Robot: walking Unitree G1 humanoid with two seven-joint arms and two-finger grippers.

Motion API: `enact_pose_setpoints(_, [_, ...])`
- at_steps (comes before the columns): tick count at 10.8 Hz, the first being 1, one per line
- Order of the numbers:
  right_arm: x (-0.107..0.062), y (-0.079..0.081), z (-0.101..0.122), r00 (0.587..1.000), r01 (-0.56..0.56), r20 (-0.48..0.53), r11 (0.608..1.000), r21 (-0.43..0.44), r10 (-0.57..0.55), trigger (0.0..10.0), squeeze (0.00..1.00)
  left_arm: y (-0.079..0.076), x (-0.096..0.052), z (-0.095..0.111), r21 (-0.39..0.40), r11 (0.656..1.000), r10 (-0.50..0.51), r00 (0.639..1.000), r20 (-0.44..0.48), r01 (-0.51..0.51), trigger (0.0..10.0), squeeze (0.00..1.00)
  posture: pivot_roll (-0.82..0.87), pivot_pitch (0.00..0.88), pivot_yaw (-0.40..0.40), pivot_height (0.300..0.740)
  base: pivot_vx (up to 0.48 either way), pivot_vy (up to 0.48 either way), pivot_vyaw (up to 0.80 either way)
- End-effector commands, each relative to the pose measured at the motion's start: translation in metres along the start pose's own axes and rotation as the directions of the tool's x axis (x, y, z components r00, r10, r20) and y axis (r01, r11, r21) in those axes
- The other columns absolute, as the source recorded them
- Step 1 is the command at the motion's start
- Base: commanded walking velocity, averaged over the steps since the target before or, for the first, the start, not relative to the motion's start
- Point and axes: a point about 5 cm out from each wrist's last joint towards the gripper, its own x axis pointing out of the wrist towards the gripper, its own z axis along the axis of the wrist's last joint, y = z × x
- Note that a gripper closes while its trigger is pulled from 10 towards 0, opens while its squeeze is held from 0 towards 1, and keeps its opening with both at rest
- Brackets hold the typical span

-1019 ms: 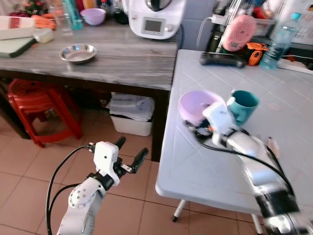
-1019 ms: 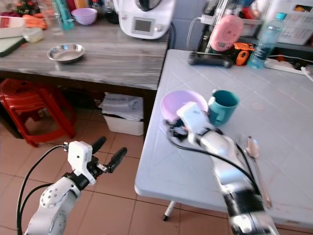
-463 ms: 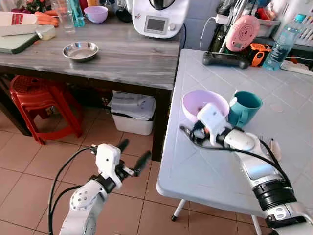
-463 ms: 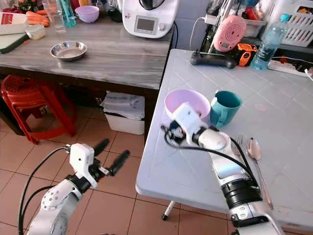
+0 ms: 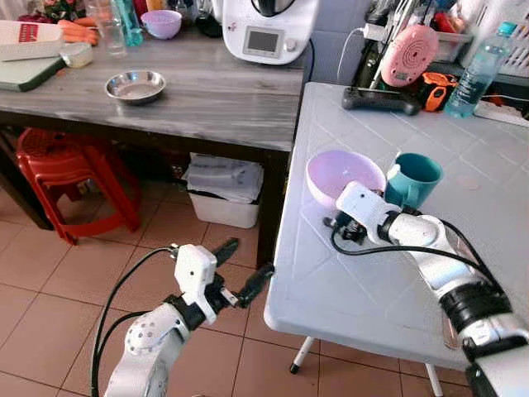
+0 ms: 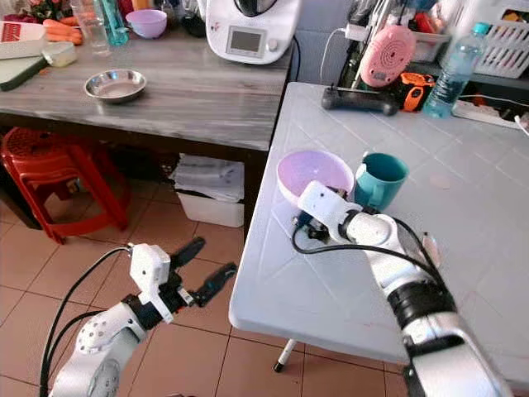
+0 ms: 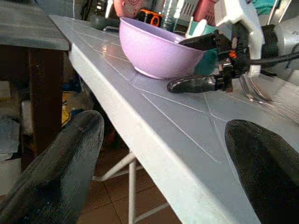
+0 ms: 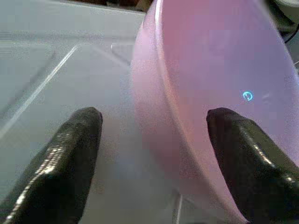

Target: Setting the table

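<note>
A purple bowl stands near the left edge of the white table, with a teal mug touching its right side. My right gripper is open at the bowl's near side. One of its fingers lies low on the table outside the bowl, while the other reaches over the rim. A fork lies on the table behind the right wrist. My left gripper is open and holds nothing, hovering over the floor just left of the table's edge.
A wooden counter at the left carries a steel dish and a white kitchen machine. Under it are a red stool and a white bin. A water bottle and clutter line the table's far end.
My right gripper has moved down at the bowl's rim toward the table. The left arm has moved right, closer to the table's edge.
</note>
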Motion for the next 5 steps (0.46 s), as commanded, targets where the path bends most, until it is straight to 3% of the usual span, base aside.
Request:
enact_pose_setpoints(1, [0.0004,-0.0039,-0.0005,1.000,-0.003,-0.009,0.999,-0.043,0.003,0.0,0.00,-0.0024,-0.0006,0.0016,0.010,1.000,-0.017,1.000,0.001,0.017,10.0,0.00,0.02,0.069,-0.037,0.740,0.000,0.000,0.00])
enact_pose_setpoints(5, [0.0008,-0.0103,-0.0057,1.000,0.014,-0.017,0.994,-0.105,-0.016,0.0,0.00,-0.0015,0.0004,0.0038,0.020,0.999,-0.028,1.000,0.007,0.028,10.0,0.00,0.02,0.060,-0.032,0.740,0.000,0.000,0.00])
